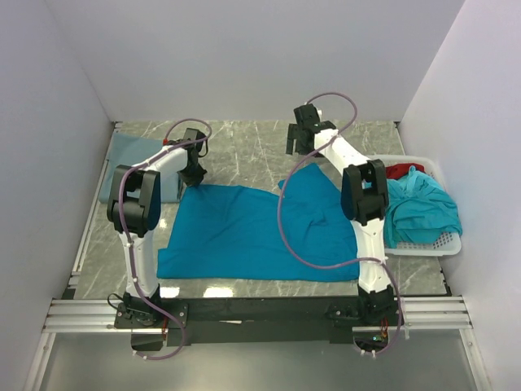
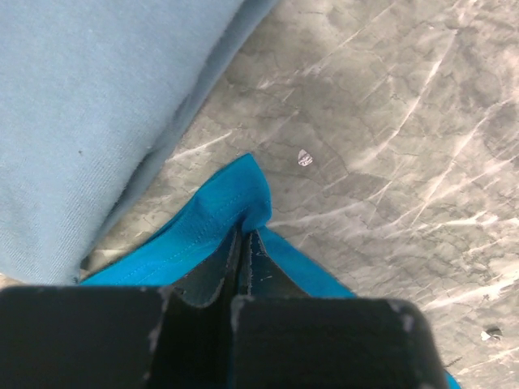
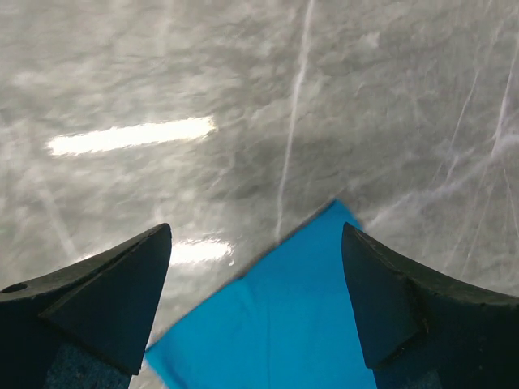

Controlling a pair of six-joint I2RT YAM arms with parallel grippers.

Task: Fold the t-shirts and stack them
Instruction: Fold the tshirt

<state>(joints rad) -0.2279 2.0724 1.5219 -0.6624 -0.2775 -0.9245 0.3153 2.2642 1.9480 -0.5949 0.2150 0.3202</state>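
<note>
A bright teal-blue t-shirt (image 1: 252, 232) lies spread on the marble table. My left gripper (image 1: 194, 173) is shut on its far left corner (image 2: 235, 203), pinching the cloth low at the table. My right gripper (image 1: 303, 138) is open above the shirt's far right corner (image 3: 308, 300), which lies between its fingertips (image 3: 381, 284) below; it holds nothing. A folded grey-blue t-shirt (image 1: 134, 159) lies at the far left and fills the left wrist view's upper left (image 2: 89, 121). More teal shirts (image 1: 419, 208) and a red one (image 1: 399, 170) lie in the basket.
A white perforated basket (image 1: 444, 242) stands at the right edge beside the right arm. White walls close in the table on three sides. A black rail runs along the near edge (image 1: 260, 309).
</note>
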